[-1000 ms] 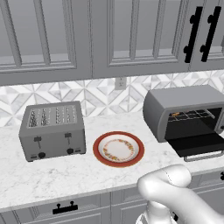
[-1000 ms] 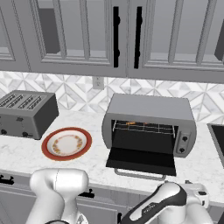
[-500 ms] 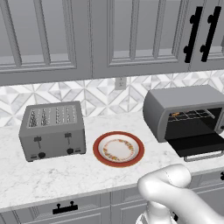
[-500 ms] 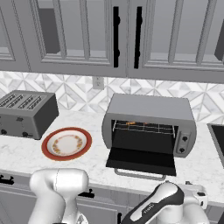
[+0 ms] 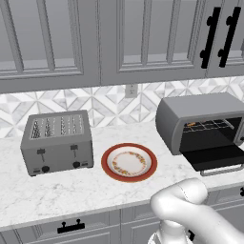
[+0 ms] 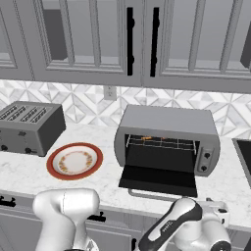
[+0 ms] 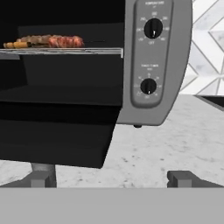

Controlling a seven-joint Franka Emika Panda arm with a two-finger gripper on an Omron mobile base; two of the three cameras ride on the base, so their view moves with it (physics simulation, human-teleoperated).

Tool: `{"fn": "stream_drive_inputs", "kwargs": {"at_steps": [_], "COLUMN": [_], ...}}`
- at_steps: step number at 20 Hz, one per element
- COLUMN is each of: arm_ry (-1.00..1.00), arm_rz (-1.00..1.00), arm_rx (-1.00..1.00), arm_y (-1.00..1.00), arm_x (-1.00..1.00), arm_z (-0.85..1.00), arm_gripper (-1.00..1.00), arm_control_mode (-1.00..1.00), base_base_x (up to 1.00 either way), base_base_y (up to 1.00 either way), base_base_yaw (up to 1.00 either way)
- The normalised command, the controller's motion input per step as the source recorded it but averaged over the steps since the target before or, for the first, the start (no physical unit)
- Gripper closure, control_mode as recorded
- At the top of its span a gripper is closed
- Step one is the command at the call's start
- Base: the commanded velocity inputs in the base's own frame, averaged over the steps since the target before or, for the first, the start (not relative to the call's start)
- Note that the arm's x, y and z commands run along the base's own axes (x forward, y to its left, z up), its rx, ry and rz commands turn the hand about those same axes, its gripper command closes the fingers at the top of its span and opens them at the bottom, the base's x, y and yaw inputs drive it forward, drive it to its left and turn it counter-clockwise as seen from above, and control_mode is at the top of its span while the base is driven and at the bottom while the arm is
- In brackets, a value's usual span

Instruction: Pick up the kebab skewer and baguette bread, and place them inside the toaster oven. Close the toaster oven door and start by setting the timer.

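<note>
So the food part looks mostly done: the kebab skewer [image 7: 43, 42] is already lying on the wire rack [image 7: 61, 51] inside the toaster oven [image 6: 166, 139], and the red-rimmed plate [image 5: 129, 162] on the counter [image 5: 57, 190] has nothing on it. I can't actually pick out the baguette bread anywhere, so my guess is it's farther back in the oven, but no promises. What's left: the toaster oven door [image 6: 159, 180] is hanging flat open and needs shutting, then the timer knob [image 7: 148, 86] needs a twist.

The gripper [image 7: 112, 178] has its jaws spread wide with nothing between them, sitting low in front of the oven's right corner. In the hand view the open door is at about 10 o'clock, the timer knob around 2, and the skewer up at 11.
</note>
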Motion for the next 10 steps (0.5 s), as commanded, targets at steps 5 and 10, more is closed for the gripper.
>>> {"fn": "stream_drive_inputs", "kwargs": {"at_steps": [5, 10], "arm_ry": [0.00, 0.00], "arm_rz": [0.00, -0.02], "arm_rx": [0.00, 0.00], "arm_y": [-0.23, -0.18], "arm_x": [0.22, 0.22], "arm_z": [-0.09, -0.01], "arm_gripper": [-1.00, -1.00], "arm_control_mode": [-1.00, -1.00], "base_base_x": [0.00, 0.00], "base_base_y": [0.00, 0.00], "base_base_yaw": [0.00, 0.00]}}
